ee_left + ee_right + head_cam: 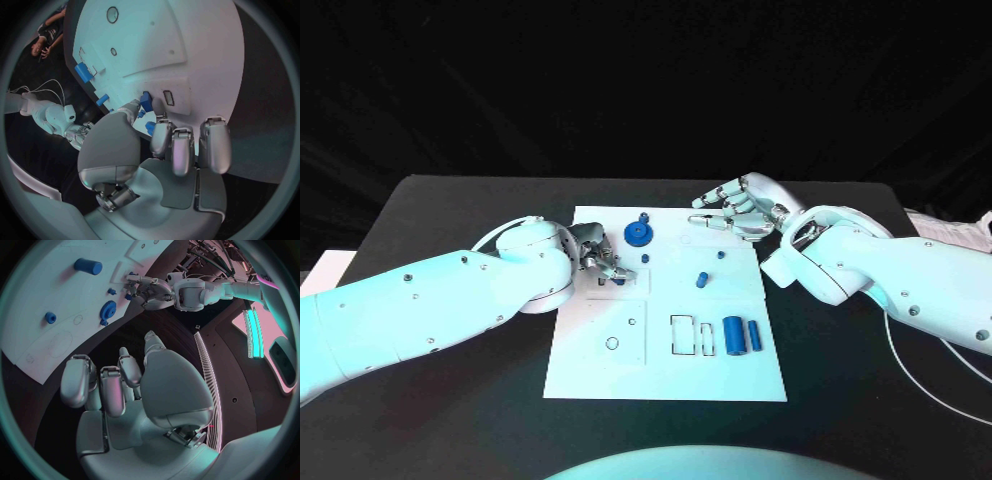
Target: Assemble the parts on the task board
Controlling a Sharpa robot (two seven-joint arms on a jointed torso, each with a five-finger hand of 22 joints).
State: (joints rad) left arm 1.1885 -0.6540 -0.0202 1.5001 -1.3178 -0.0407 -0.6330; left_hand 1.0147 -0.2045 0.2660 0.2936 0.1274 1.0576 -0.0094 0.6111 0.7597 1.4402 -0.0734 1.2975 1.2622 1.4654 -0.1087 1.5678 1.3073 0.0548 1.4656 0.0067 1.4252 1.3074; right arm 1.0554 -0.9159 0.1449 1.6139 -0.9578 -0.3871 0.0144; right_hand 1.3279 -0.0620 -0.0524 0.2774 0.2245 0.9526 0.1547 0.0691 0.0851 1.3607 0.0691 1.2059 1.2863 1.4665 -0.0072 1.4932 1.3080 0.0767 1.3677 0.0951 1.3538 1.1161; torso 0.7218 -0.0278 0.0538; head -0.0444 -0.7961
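While the left hand (pixel 599 262) fingers pinch a small blue part (pixel 146 101), white task board (pixel 733 375) flat, right hand (pixel 737 211) fingers spread, empty

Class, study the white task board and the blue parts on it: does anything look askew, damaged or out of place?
Nothing stands out. The task board lies flat and whole, and the blue gear and two blue cylinders sit tidily on it. The left hand pinches a small blue part over the board; the right hand hovers open.
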